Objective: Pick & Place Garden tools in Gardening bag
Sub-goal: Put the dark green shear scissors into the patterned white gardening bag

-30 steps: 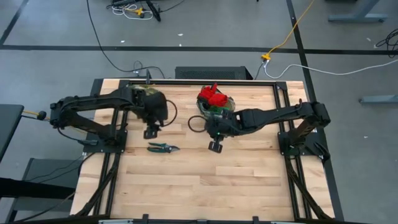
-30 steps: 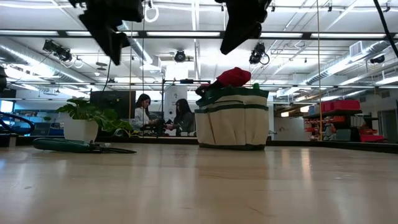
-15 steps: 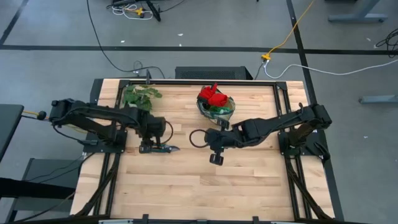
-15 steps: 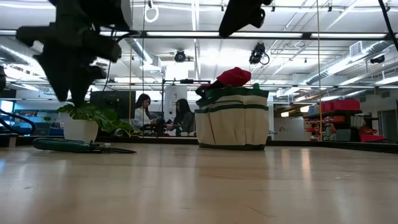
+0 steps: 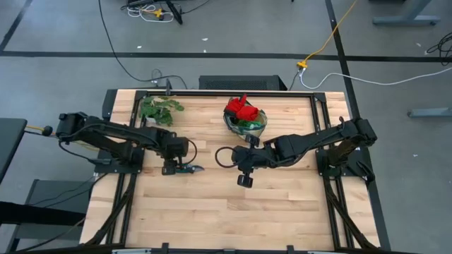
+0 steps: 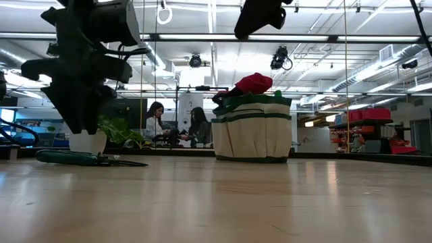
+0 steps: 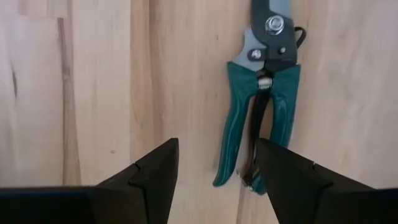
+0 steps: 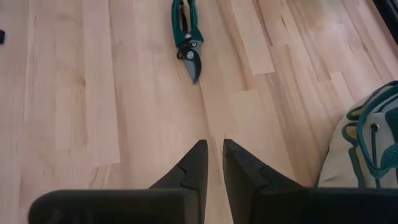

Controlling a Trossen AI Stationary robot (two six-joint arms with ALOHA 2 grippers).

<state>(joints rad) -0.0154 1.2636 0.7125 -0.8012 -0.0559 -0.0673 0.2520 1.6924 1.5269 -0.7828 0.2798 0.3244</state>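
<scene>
Since a second ago the left gripper (image 7: 214, 171) has dropped, fingers spread, over the pruning shears (image 7: 260, 102) at the table's nine o'clock, but offset, so closing may miss one handle.

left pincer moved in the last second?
Yes. In the high view the left pincer has come forward from beside the plant sprig at the table's back edge and is now over the handles of the pruning shears, fingers open.

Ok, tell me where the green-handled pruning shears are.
The green-handled pruning shears lie flat on the wooden table's left half in the high view, under the open left gripper, below the leafy plant sprig.
</scene>
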